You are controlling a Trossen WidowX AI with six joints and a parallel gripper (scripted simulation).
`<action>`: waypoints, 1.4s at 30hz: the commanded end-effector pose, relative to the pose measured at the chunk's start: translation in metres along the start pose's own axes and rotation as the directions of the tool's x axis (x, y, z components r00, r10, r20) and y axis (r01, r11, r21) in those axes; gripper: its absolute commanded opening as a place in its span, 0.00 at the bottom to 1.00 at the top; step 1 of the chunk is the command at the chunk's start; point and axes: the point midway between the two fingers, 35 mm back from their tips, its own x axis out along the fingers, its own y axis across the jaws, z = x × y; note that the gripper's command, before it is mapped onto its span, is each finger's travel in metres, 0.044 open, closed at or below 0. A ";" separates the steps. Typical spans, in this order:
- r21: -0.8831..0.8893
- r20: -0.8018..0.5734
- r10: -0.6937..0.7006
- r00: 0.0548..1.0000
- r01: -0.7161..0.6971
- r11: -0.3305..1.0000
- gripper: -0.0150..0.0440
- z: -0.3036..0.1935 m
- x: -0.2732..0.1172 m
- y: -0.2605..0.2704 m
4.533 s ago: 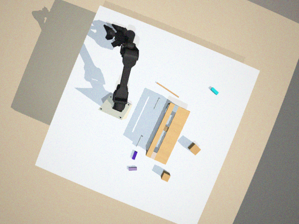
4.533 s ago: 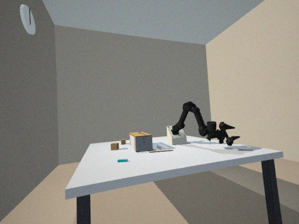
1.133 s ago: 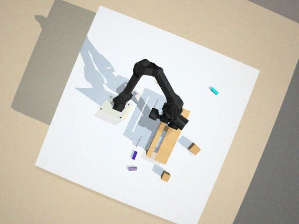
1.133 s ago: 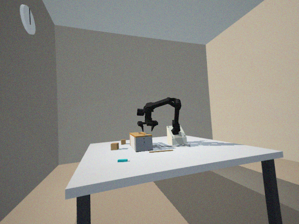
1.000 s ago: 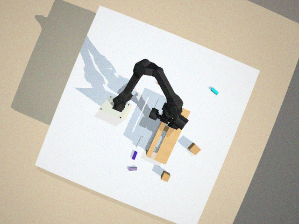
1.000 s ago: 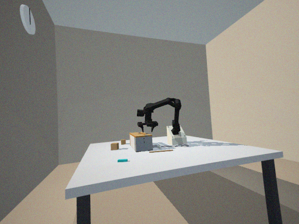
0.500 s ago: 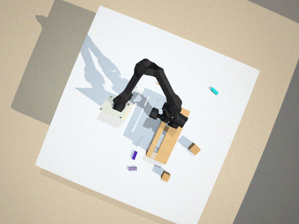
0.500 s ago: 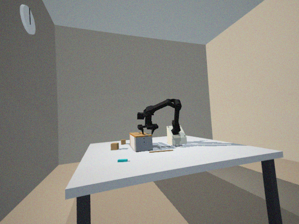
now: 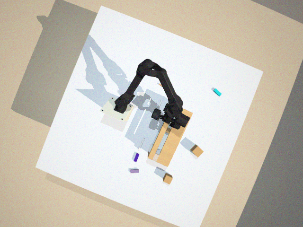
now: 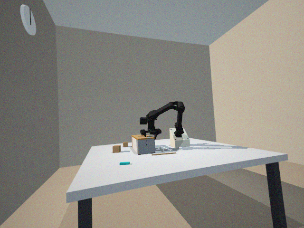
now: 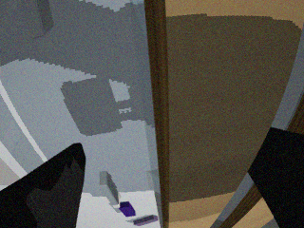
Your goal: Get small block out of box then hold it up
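Observation:
The box (image 9: 171, 151) (image 10: 146, 147) (image 11: 218, 109) stands upright, with a wooden top and a long slot in it. A brown shape (image 9: 168, 130) shows through the slot in the top view; I cannot tell whether it is the small block. The shelf and its ends are not clearly seen. My gripper (image 9: 166, 119) (image 10: 150, 137) (image 11: 158, 140) is open and empty, pointing down low over one end of the box. In the wrist view one finger is on the front side of the box and the other near the slot; contact cannot be told.
A thin wooden stick (image 9: 160, 84) (image 10: 163, 153) lies near the box's end. A dark purple block (image 9: 136, 157) (image 11: 127, 209) and a light purple block (image 9: 134, 170) (image 11: 144, 219) lie beyond the other end. Two wooden cubes (image 9: 197, 151) (image 9: 167, 178) stand behind. A cyan block (image 9: 217, 91) (image 10: 124, 163) lies apart.

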 end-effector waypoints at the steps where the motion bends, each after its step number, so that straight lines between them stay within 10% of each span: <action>1: 0.004 0.008 0.010 1.000 -0.010 1.000 0.93 0.005 0.009 0.004; 42: 0.012 -0.003 0.002 1.000 -0.002 1.000 0.93 -0.077 0.033 0.003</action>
